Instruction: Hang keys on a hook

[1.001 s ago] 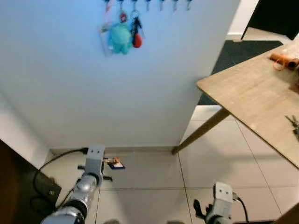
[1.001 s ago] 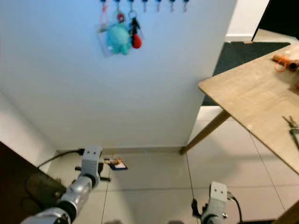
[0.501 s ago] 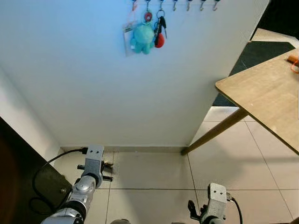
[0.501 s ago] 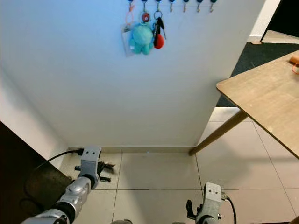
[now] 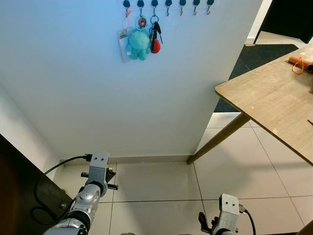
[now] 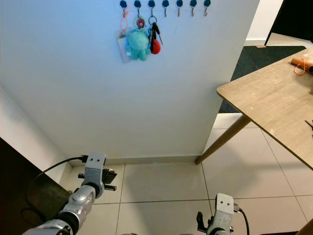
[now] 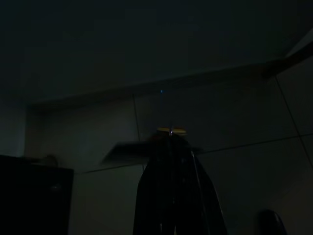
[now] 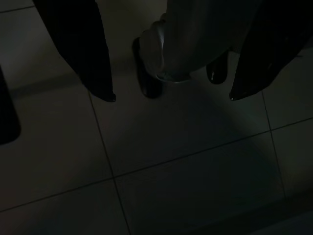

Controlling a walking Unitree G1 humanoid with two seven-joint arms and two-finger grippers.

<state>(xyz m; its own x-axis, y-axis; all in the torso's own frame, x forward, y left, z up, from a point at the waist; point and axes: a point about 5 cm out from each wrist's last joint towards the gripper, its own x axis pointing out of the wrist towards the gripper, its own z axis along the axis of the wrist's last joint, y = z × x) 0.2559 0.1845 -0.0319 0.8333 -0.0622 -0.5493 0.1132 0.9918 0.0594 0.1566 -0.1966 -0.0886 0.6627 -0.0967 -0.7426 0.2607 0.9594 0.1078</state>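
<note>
A row of several dark hooks (image 5: 168,4) runs along the top of the white wall. From the leftmost ones hang a card, a teal plush keychain (image 5: 138,43) and a red fob with a black key (image 5: 155,41). The hooks to the right are bare. My left gripper (image 5: 104,177) hangs low by the skirting board, far below the hooks. In the dark left wrist view its fingers (image 7: 171,161) are pressed together on keys with a yellow tag (image 7: 171,130). My right gripper (image 8: 172,98) hangs open over the tiles, with a person's leg seen between its fingers.
A wooden table (image 5: 269,98) with a slanted leg (image 5: 220,139) juts in from the right, with an orange item (image 5: 299,61) on it. A dark mat (image 5: 274,54) lies behind it. A black cable (image 5: 63,161) and dark furniture (image 5: 19,196) stand at the left.
The camera swung and tilted, so the hook row now shows fully. The tagged keys beside my left wrist a second ago are now mostly hidden behind it. Both arms stay low.
</note>
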